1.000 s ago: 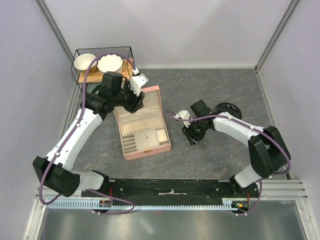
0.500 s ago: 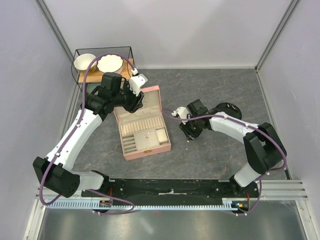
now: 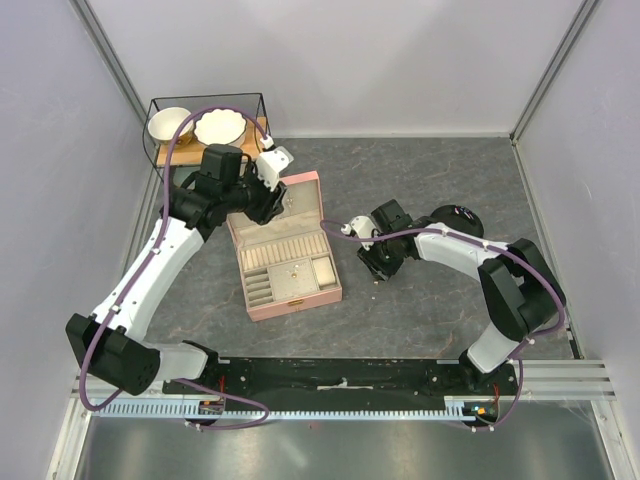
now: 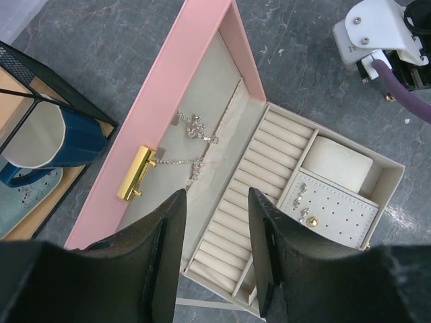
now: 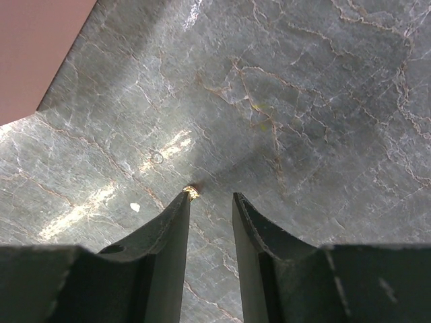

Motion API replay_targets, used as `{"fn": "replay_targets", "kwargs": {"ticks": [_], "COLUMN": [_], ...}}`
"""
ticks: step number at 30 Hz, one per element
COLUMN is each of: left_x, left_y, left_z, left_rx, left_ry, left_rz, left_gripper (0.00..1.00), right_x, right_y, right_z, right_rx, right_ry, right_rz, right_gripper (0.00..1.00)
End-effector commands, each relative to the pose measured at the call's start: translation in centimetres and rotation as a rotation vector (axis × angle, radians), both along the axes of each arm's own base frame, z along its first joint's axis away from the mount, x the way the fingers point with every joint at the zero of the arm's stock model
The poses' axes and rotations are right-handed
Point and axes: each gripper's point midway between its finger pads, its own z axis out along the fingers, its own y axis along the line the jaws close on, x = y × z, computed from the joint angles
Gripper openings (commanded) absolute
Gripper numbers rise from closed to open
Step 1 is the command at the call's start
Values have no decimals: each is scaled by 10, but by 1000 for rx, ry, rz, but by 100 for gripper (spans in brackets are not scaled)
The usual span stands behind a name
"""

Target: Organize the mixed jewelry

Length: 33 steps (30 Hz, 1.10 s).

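Since a second ago the right arm has shifted slightly, bringing the right gripper [image 3: 376, 272] a little lower, while the left arm has kept its place. The right gripper points down at the stone-patterned surface with its fingers [image 5: 172, 225] a narrow gap apart and nothing between them. A tiny gold piece [image 5: 192, 192] lies on the desk, touching the tip of the finger on the left of the wrist view. A faint small ring [image 5: 157, 157] and a white speck [image 5: 135, 207] lie just to the left of it. The left gripper [image 4: 214, 195] hangs over the open box, its jaws apart and empty. Below it run the cream ring rolls [image 4: 259, 161]. Thin silvery chains [image 4: 195, 128] lie in the lid's pocket to the left, near the gold clasp [image 4: 137, 173]. A few small studs [image 4: 304, 214] sit on the perforated pad to the right. At the far left stands a wire rack [image 3: 262, 110] holding two pale bowls [image 3: 219, 127]. A black disc [image 3: 462, 220] lies at the right, behind the right arm.
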Motion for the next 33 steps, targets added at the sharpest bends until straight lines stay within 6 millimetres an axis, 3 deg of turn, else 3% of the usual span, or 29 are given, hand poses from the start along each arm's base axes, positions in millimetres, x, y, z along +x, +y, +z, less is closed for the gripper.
{"fn": "replay_targets", "kwargs": {"ticks": [1, 33], "left_x": [5, 5], "left_y": [1, 7], "left_z": [8, 4], "left_rx": [-13, -3], "left_ry": [-40, -36], "left_rz": [7, 9], "left_gripper": [49, 49], "right_x": [13, 6], "right_y": [12, 9], "right_z": [8, -2], "right_rx": [34, -9], "right_ry": [-45, -48], "right_rz": [22, 54], "right_gripper": [39, 37]}}
